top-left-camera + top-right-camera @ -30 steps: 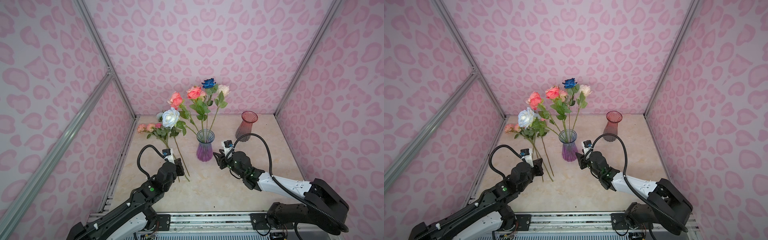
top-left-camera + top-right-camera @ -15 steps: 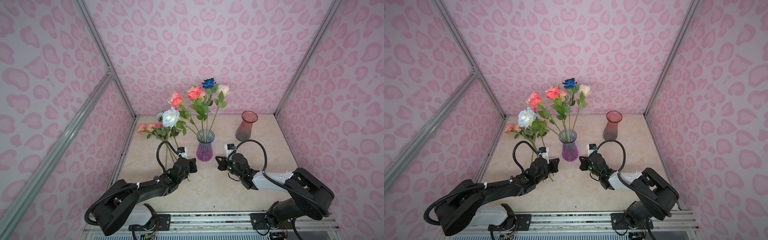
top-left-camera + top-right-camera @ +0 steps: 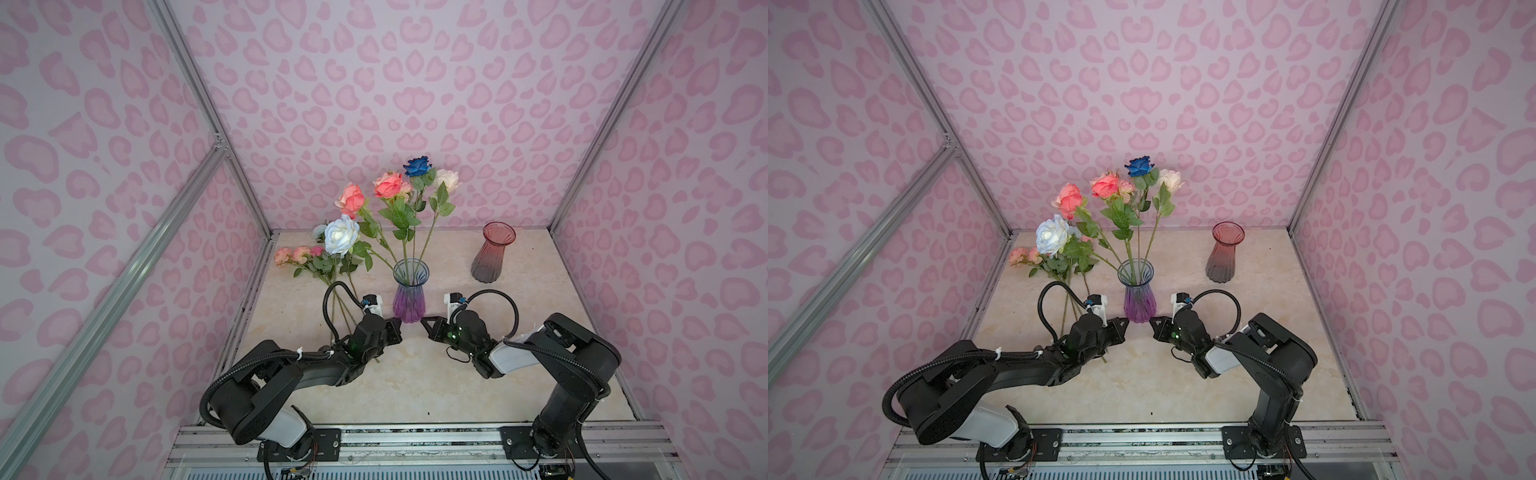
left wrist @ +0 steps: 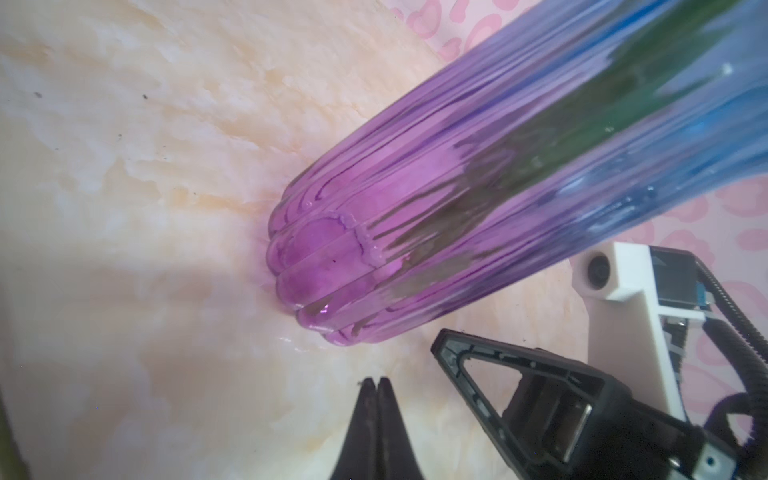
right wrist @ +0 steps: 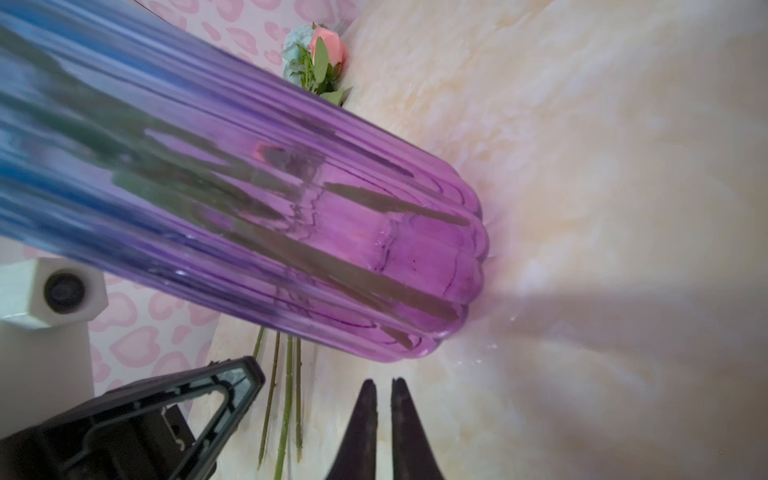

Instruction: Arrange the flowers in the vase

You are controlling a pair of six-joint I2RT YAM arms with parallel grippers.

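The flowers (image 3: 399,208), artificial roses on long thin green stems, are split. Several heads (coral, dark blue, cream) fan out of the ribbed purple-to-blue glass vase (image 3: 409,299) at mid-bench, and a loose bunch of roses (image 3: 328,264) lies by the left wall, its bare stems (image 5: 286,399) pointing back toward the arms.

I judge each stem light and springy with a top-heavy head, so a pinch low on the bare stem, below the leaves, should steer it best (petals would only crush or slip). The vase looks ribbed, breakable and easy to tip under so tall a load.

The left gripper (image 4: 376,380) is pressed together and empty, just beside the vase foot. The right gripper (image 5: 383,381) is all but closed, with a sliver of gap, and holds nothing on the other side.

The bench (image 3: 415,386) is glossy cream marble-pattern, likely slick. Pink heart-print walls (image 3: 374,83) close in on three sides. An empty red glass vase (image 3: 492,257) stands well apart at the right rear.
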